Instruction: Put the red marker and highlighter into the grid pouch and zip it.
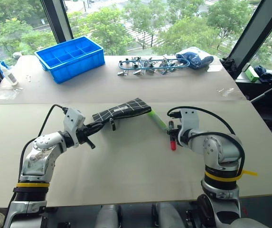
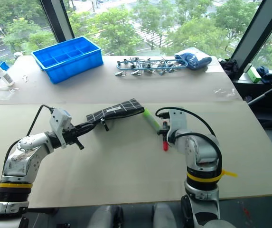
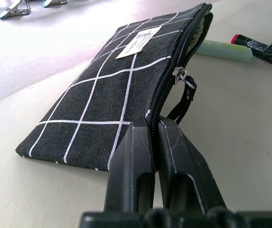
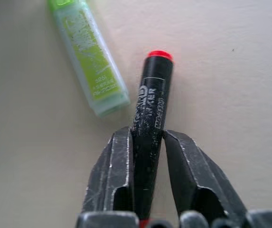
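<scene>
A: Left gripper (image 3: pixel 155 137) status?
B: Clamped on the near end of the grid pouch (image 1: pixel 121 110), at the zipper line. Near end lifted off the tabletop (image 1: pixel 126 161), far end resting on it, roughly mid-table between the left and right edges.

A: Pouch opening?
B: Zipper partly undone; mouth gaping at the far end, slider and black strap (image 3: pixel 183 97) hanging part-way along the zipper.

A: Right gripper (image 4: pixel 147 137) status?
B: Pinched on the black barrel of the red marker (image 4: pixel 151 102). Fingers (image 4: pixel 119 166) pressed against both sides of the barrel. Marker still low at the tabletop, right of centre; contact with the surface impossible to confirm.

A: Highlighter (image 1: pixel 157 118) location?
B: Flat on the tabletop, just beside the marker, between it and the open end of the pouch. Close to the pouch mouth; touching or not, cannot tell.

A: Other items?
B: Blue compartment bin (image 1: pixel 70 58) near the far left corner; metal clips (image 1: pixel 143 65) and a blue cloth bundle (image 1: pixel 195 57) along the far edge.
</scene>
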Controlling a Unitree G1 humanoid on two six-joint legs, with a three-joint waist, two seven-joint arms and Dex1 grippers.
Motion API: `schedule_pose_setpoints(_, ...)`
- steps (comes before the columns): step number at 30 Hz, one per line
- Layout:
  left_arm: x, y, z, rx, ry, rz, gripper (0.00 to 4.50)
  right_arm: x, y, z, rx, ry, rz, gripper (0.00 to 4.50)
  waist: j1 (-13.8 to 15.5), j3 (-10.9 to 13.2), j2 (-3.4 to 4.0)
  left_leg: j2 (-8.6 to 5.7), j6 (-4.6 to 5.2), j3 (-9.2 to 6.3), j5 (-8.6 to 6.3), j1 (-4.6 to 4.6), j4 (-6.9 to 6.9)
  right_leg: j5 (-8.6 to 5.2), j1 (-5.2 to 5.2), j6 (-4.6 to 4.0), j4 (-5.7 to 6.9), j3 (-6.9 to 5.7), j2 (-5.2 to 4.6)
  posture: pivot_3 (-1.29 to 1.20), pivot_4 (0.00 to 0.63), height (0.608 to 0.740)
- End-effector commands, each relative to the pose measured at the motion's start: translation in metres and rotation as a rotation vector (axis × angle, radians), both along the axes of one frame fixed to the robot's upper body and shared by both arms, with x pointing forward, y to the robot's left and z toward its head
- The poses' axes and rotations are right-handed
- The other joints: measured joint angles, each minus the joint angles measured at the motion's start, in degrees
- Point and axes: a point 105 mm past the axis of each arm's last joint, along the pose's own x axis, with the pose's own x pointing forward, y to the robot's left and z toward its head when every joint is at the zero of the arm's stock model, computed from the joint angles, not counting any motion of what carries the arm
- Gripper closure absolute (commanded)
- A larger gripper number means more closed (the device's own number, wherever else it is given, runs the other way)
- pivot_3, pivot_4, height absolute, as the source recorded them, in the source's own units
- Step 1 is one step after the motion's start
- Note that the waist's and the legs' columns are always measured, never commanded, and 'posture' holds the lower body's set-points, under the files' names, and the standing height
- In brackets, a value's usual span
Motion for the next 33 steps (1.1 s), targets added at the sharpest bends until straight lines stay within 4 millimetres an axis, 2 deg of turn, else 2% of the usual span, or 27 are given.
schedule_pose_setpoints(1, -0.001, 0.003, 0.017, -0.006, -0.061, -0.001, 4.50, -0.009, -0.038, -0.031, -0.064, 0.114, -0.170, 3.93, 0.0, -0.1, -0.12, 0.01, 0.00, -0.01, 0.00, 0.11, -0.01, 0.00, 0.11, 0.00, -0.03, -0.02, 0.00, 0.00, 0.150, 0.740)
schedule_pose_setpoints(3, -0.001, 0.003, 0.017, -0.004, -0.062, -0.001, 4.50, -0.009, -0.047, -0.032, -0.074, 0.112, -0.209, 3.93, 0.0, 0.0, -0.04, 0.01, 0.04, -0.05, -0.03, 0.32, -0.03, -0.01, 0.40, 0.00, -0.20, -0.09, -0.01, 0.00, 0.150, 0.740)
schedule_pose_setpoints(4, -0.001, 0.003, 0.018, -0.003, -0.062, -0.001, 4.50, -0.009, -0.049, -0.031, -0.081, 0.105, -0.220, 4.40, 0.0, 0.0, -0.03, 0.01, 0.05, -0.03, -0.04, 0.37, -0.05, -0.01, 0.43, 0.00, -0.24, -0.06, -0.02, 0.00, 0.150, 0.740)
schedule_pose_setpoints(5, -0.001, 0.003, 0.018, -0.001, -0.062, -0.001, 4.50, -0.009, -0.050, -0.031, -0.077, 0.101, -0.222, 4.45, 0.0, 0.0, -0.05, 0.01, 0.05, -0.05, -0.04, 0.44, -0.10, 0.00, 0.48, 0.00, -0.28, -0.03, -0.02, 0.00, 0.150, 0.740)
schedule_pose_setpoints(11, 0.000, 0.003, 0.019, 0.002, -0.063, -0.004, 4.50, -0.003, -0.046, -0.023, -0.073, 0.058, -0.206, 4.45, 0.0, 0.0, -0.05, 0.01, 0.05, -0.14, -0.04, 0.51, -0.15, 0.02, 0.65, 0.02, -0.45, -0.11, -0.02, 0.00, 0.150, 0.740)
schedule_pose_setpoints(14, 0.000, 0.003, 0.019, 0.001, -0.064, -0.005, 4.50, 0.003, -0.053, -0.013, -0.109, -0.004, -0.214, 4.45, 0.0, 0.0, -0.04, 0.01, 0.05, -0.14, -0.04, 0.51, -0.15, 0.02, 0.65, 0.02, -0.45, -0.11, -0.02, 0.00, 0.150, 0.740)
schedule_pose_setpoints(18, 0.000, 0.002, 0.017, 0.001, -0.059, -0.007, 4.50, 0.015, -0.049, 0.012, -0.079, -0.121, -0.166, 3.40, 0.0, 0.1, 0.09, -0.01, 0.05, -0.12, -0.04, 0.41, -0.15, 0.03, 0.55, 0.04, -0.47, -0.08, -0.04, 0.00, 0.150, 0.740)
schedule_pose_setpoints(19, 0.000, 0.002, 0.016, 0.001, -0.058, -0.007, 4.50, 0.016, -0.049, 0.014, -0.078, -0.125, -0.168, 2.92, -0.1, 0.1, 0.11, 0.00, 0.06, -0.12, -0.05, 0.39, -0.18, 0.03, 0.49, 0.04, -0.47, -0.04, -0.03, 0.00, 0.150, 0.740)
schedule_pose_setpoints(21, 0.000, 0.001, 0.016, -0.004, -0.057, -0.009, 4.50, 0.018, -0.045, 0.015, -0.046, -0.111, -0.148, 2.36, -0.3, 0.1, 0.11, -0.01, 0.05, -0.12, -0.04, 0.39, -0.32, 0.03, 0.42, 0.04, -0.48, 0.02, -0.01, 0.00, 0.150, 0.740)
schedule_pose_setpoints(22, 0.000, 0.001, 0.016, -0.005, -0.057, -0.010, 4.50, 0.017, -0.041, 0.015, -0.026, -0.099, -0.122, 1.93, -0.4, 0.1, 0.11, 0.00, 0.05, -0.11, -0.04, 0.42, -0.39, 0.02, 0.40, 0.03, -0.50, 0.03, 0.02, 0.00, 0.150, 0.740)
schedule_pose_setpoints(30, 0.002, 0.000, 0.015, -0.009, -0.055, -0.013, 4.50, 0.007, -0.007, 0.019, 0.086, -0.058, 0.012, 1.93, -0.2, 0.1, 0.11, 0.00, 0.02, -0.03, -0.02, 0.40, -0.66, 0.01, 0.32, -0.01, -0.62, 0.03, 0.01, 0.00, 0.150, 0.740)
schedule_pose_setpoints(33, 0.002, -0.001, 0.015, -0.010, -0.053, -0.015, 4.50, 0.003, -0.001, 0.016, 0.110, -0.038, 0.024, 1.93, -0.2, 0.1, 0.12, -0.01, 0.02, -0.03, -0.02, 0.39, -0.66, 0.01, 0.32, -0.01, -0.63, 0.02, 0.00, 0.00, 0.150, 0.740)
